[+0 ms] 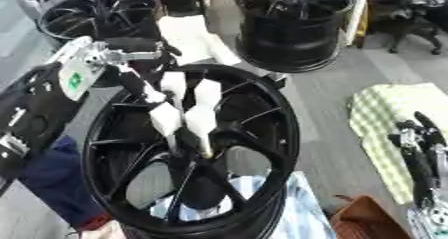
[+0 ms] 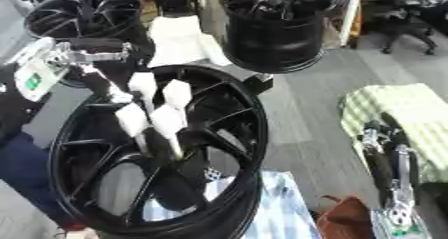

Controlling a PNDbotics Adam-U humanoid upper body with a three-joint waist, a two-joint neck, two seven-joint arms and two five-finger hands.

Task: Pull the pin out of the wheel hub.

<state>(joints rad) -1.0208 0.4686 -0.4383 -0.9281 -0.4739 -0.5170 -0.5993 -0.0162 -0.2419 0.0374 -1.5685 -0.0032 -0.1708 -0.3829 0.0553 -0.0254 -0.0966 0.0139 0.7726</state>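
A large black wheel hub point(image 1: 197, 153) with thin spokes stands tilted in the middle of the view, its open face turned up toward the camera. The left robot hand point(image 1: 184, 114) reaches in from the upper left, its dark fingers point(image 1: 199, 125) close to the white-headed pins standing in the centre of the hub among the spokes. The fingers lie close together, but whether they grip anything cannot be told. The right robot hand point(image 1: 420, 150) rests idle at the right edge, dark fingers up and relaxed, well apart from the hub. A blue-and-white checked cloth point(image 1: 302, 210) lies under the hub's lower rim. Two more black wheels point(image 1: 293, 25) stand on the floor behind.
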